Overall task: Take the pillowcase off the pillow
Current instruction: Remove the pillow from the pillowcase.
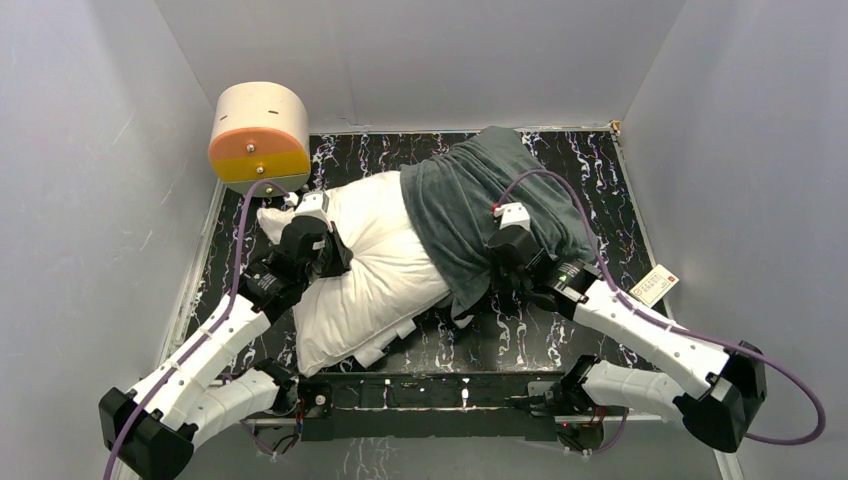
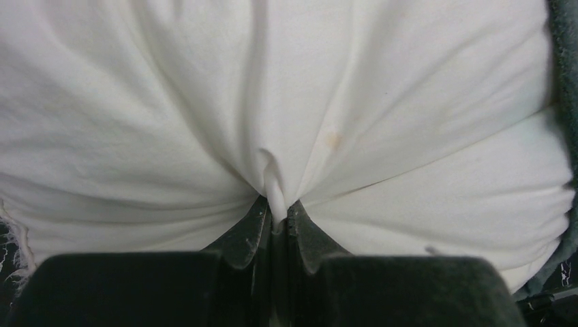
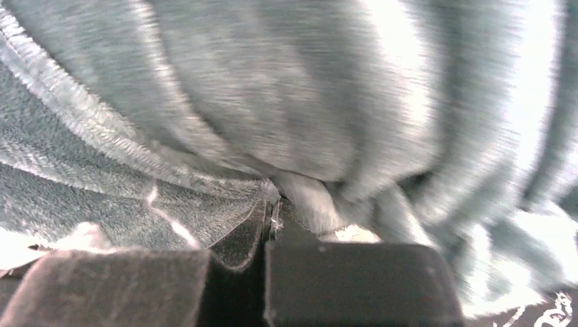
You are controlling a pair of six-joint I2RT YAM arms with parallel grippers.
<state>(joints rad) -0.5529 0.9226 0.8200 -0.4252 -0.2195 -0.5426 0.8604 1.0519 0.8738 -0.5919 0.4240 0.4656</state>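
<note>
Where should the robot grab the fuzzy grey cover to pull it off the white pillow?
Pinch a loose fold on the pillowcase at its near right side, coming from the right, as the right gripper does. The pillow sticks out of the open end toward the left, where the left gripper pinches it, so pulling rightward should slide the pillowcase off.

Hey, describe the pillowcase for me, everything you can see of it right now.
The pillowcase looks like soft plush fabric, plain dark grey-green on the face that shows. It lies bunched and wrinkled over the right, far part of the white pillow, whose left part is bare. The right gripper is shut on a fold of it.
</note>
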